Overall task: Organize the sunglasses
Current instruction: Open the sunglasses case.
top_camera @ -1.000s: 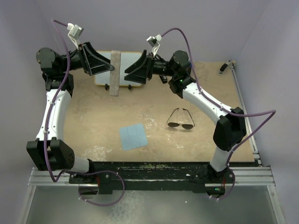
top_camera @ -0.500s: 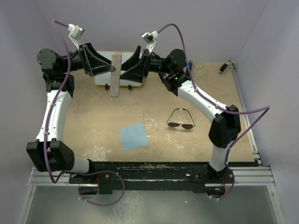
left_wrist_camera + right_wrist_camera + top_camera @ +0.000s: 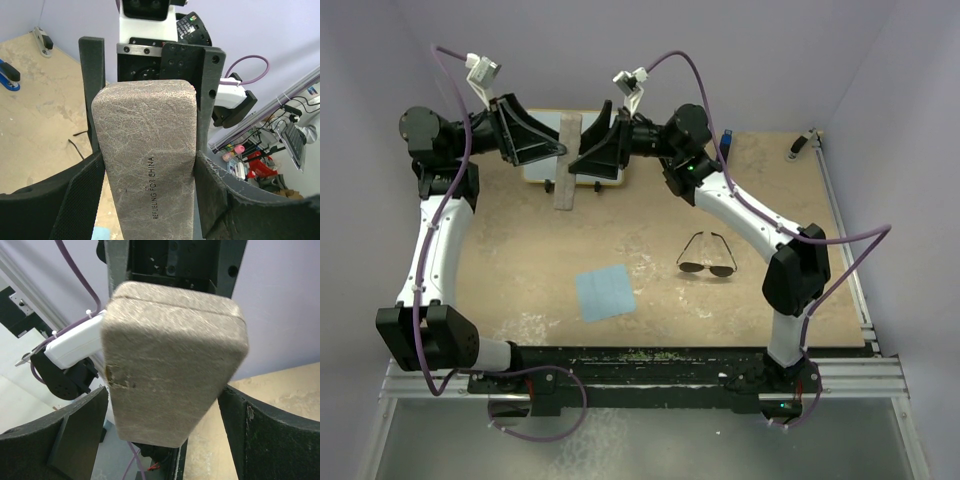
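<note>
**A:** What has changed in the last second?

**B:** The right gripper has swung left across the far end of the sandy, speckled table. Its fingers now stand on either side of the grey, rectangular, leather-textured case. Nothing else has shifted.

**A:** Has it got hold of the case?

**B:** Not yet, I'd say. In its wrist view the fingers are spread wide, with a gap showing on both sides of the case's end. The left gripper does the holding. Its fingers press against the case's two long edges and keep it off the table, as far as I can tell.

**A:** And the thin, dark, wire-framed aviator sunglasses?

**B:** Lying on the table untouched, well apart from both grippers and to the near right of them. The lens bar runs roughly left to right, and the temple arms point toward the far edge. They lie just beside the right arm's forearm, so that arm is the nearer one.

**A:** Next?

**B:** Probably opening the case between the two grippers; its seam shows in the right wrist view. A light-blue square cloth lies left of the sunglasses.
</note>
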Controlling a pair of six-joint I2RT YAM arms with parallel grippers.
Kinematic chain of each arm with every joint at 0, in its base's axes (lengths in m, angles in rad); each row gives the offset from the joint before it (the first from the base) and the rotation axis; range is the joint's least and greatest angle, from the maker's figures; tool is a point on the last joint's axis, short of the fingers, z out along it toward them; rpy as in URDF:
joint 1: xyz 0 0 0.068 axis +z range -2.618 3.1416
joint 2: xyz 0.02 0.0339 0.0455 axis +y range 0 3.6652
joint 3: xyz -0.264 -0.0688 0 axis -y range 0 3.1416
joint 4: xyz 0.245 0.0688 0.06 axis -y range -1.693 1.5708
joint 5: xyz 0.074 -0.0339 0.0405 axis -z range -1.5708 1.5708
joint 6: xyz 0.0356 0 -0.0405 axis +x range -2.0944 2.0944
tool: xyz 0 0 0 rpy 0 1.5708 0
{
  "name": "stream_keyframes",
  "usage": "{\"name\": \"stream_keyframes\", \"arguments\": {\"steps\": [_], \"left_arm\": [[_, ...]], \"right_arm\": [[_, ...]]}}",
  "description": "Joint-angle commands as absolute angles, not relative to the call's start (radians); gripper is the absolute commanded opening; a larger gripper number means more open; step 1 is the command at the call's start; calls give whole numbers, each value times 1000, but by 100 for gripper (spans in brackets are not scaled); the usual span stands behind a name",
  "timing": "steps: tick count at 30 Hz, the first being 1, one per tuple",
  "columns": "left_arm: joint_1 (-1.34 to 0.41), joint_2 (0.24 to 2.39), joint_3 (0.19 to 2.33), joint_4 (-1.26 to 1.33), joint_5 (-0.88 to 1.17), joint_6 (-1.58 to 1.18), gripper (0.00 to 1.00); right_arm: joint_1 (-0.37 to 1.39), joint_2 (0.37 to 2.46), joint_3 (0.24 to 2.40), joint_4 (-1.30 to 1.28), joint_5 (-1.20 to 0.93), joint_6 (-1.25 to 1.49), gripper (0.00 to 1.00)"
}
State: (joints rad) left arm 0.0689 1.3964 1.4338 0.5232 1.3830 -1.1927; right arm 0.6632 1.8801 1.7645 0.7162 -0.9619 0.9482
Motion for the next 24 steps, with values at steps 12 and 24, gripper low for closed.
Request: {"name": "stream_keyframes", "arguments": {"steps": [12,24], "left_arm": [[59,1360,1437,527,1355,-1161,4],[58,1345,1392,851,1360,-1455,4]], "right_arm": [[686,1914,1877,714,-975,949,61],[686,1971,1855,1021,-1088,1197,0]]}}
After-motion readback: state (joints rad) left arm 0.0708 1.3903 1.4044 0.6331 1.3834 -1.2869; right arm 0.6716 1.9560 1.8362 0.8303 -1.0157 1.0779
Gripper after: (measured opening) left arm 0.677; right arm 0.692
